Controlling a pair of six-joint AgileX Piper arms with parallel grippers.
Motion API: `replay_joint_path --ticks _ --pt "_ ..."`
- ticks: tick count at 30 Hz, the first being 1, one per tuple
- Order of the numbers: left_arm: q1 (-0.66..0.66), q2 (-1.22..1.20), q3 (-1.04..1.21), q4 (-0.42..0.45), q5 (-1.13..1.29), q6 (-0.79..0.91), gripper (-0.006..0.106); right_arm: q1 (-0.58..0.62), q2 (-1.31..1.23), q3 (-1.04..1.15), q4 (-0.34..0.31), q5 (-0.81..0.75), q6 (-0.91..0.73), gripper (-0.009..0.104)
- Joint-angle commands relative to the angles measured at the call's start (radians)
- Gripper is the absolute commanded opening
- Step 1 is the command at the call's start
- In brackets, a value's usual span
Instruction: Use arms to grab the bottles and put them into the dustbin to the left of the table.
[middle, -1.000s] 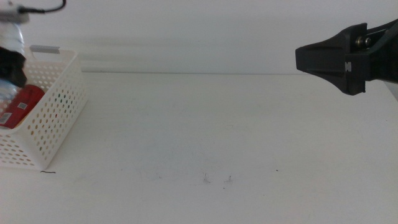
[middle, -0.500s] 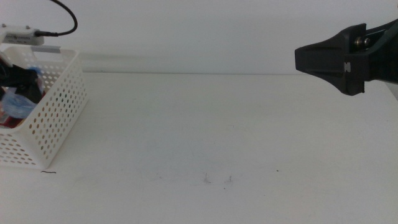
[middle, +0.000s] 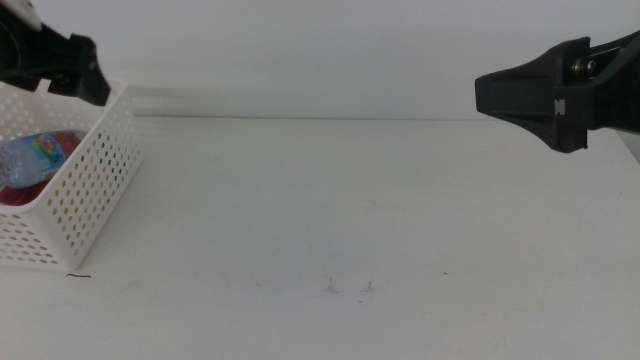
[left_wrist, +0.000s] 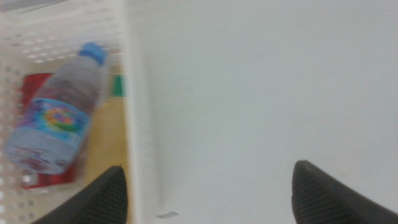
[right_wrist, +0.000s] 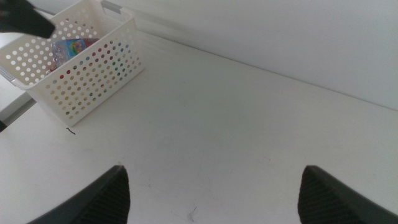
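At far left of the middle view, left gripper (middle: 85, 80) above the back rim of the dustbin (middle: 95, 170), dark and raised clear of the contents. Fingers (left_wrist: 102, 199) spread wide, holding nothing, straddling the dustbin's right-hand wall in the left wrist view. Inside the white perforated dustbin, clear water bottle (left_wrist: 56, 121) lying on its side, blue cap toward the back wall, colourful label facing up. Under and beside it, red drink can (left_wrist: 37, 90), mostly covered. Blurred there, but what looks like part of the yellow-tea bottle (left_wrist: 112, 118) along the inner wall, with a green patch of label. All three inside the dustbin, none on the counter (middle: 350, 200). White counter with a few small dark marks (middle: 350, 289) near the front edge. At far right, right gripper (middle: 480, 95) hovering high over the counter, well apart from the dustbin, fingers (right_wrist: 109, 193) wide apart and empty.
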Motion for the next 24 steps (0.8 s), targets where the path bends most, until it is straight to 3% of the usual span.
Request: replay_joint_path --ticks 1,4,10,14,19,24 --pt "-0.053 -0.075 0.008 -0.012 0.071 -0.038 0.087 -0.007 -0.006 -0.006 -0.005 -0.007 -0.003 0.093" --pt "-0.130 -0.164 0.022 -0.019 0.055 -0.037 0.087 -0.007 -0.006 -0.006 -0.005 -0.007 -0.003 0.093" --pt "-0.284 -0.451 0.270 0.033 -0.273 -0.062 0.087 -0.007 -0.006 -0.006 -0.003 -0.007 -0.003 0.093" --pt "-0.309 -0.664 0.487 0.045 -0.453 -0.137 0.087 -0.007 -0.006 -0.006 -0.003 -0.007 -0.003 0.093" --pt "-0.309 -0.813 0.585 0.173 -0.459 -0.257 0.087 -0.007 -0.006 -0.006 -0.003 -0.007 -0.003 0.093" --pt "-0.309 -0.868 0.594 0.163 -0.468 -0.253 0.087 -0.007 -0.006 -0.006 -0.003 -0.007 -0.003 0.093"
